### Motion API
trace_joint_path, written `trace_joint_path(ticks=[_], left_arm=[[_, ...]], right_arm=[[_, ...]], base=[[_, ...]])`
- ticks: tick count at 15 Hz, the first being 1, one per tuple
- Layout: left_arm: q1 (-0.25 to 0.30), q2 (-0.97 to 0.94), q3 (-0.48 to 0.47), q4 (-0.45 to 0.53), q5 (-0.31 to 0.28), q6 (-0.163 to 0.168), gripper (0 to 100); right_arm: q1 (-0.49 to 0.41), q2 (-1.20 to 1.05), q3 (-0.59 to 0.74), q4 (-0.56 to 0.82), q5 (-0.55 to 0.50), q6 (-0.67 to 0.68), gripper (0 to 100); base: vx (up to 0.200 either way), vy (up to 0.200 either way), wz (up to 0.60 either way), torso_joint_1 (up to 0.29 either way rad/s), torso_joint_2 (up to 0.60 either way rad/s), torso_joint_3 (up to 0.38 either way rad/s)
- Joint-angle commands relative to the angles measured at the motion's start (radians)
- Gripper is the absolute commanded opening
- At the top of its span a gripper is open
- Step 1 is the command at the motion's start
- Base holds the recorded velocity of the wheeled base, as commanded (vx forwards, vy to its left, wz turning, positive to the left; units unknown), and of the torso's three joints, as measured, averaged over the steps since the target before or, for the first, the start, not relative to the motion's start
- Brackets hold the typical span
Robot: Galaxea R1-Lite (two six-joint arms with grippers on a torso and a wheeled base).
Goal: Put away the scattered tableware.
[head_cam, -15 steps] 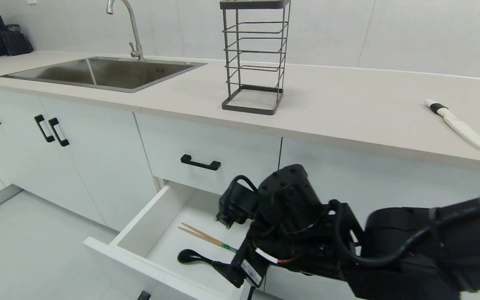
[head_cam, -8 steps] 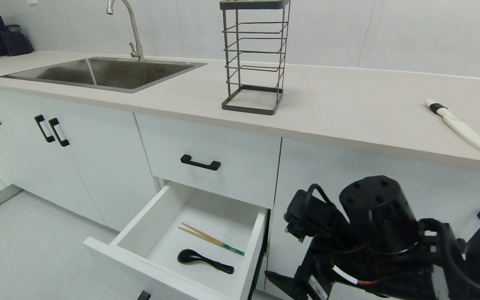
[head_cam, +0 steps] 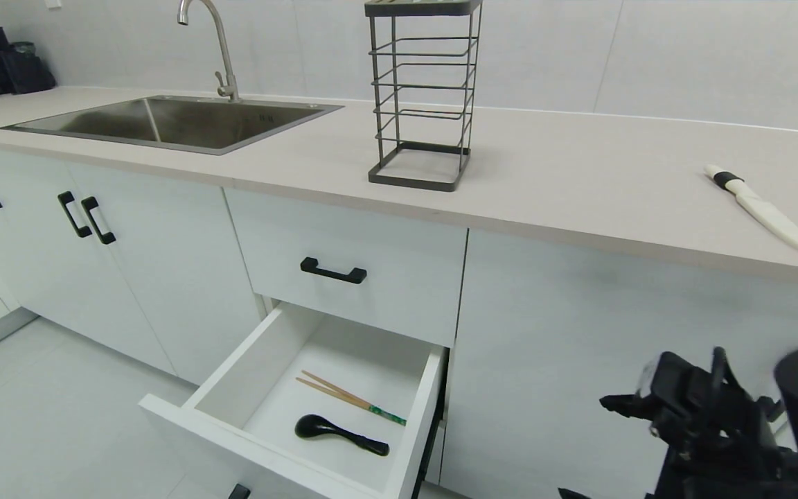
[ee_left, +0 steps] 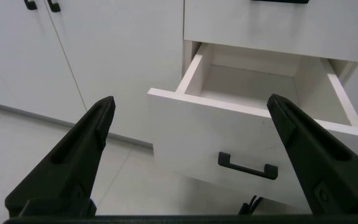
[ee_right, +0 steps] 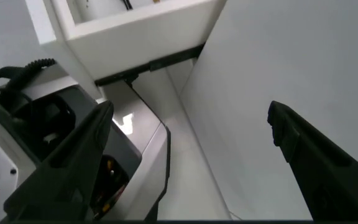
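Observation:
The white lower drawer (head_cam: 233, 362) stands pulled out. Inside it lie a pair of wooden chopsticks (head_cam: 347, 397) and a black spoon (head_cam: 339, 432). A white knife with a black band (head_cam: 763, 209) rests on the countertop at the far right. My right arm (head_cam: 717, 423) is low at the right, beside the cabinet front and apart from the drawer. My right gripper (ee_right: 191, 111) is open with nothing between its fingers, and the drawer (ee_right: 135, 18) is beyond it. My left gripper (ee_left: 191, 102) is open and empty, facing the drawer front (ee_left: 197, 137) with its black handle (ee_left: 247, 167).
A dark wire rack (head_cam: 421, 97) stands on the counter above the drawers. A steel sink (head_cam: 170, 121) with a tap is set into the counter at the left. The shut upper drawer (head_cam: 333, 270) has a black handle. Cabinet doors are at the left.
My right arm has drawn back from over the drawer, moving right. The black spoon it was at now lies free in the drawer.

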Motion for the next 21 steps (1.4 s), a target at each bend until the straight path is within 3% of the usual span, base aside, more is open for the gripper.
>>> trace_joint_path(ticks=[1,6,17,18,21], left_arm=[[0.0,0.001,0.0,0.0,0.0,0.0,100],[0.0,0.001,0.0,0.0,0.0,0.0,100],[0.0,0.001,0.0,0.0,0.0,0.0,100],[0.0,0.001,0.0,0.0,0.0,0.0,100],[0.0,0.001,0.0,0.0,0.0,0.0,100]], right_arm=[[-0.012,-0.153,0.046,0.026,0.0,0.002,100],[-0.026,-0.411,0.176,0.028,-0.001,0.003,100],[-0.113,-0.911,0.287,0.071,-0.026,0.063,100],[-0.133,-0.95,0.287,0.086,-0.026,0.064,100],[-0.389,-1.078,0.282,0.12,-0.011,0.063,100]], base=[[0.0,0.0,0.0,0.0,0.0,0.0],[0.0,0.0,0.0,0.0,0.0,0.0],[0.0,0.0,0.0,0.0,0.0,0.0],[0.0,0.0,0.0,0.0,0.0,0.0],[0.0,0.0,0.0,0.0,0.0,0.0]])
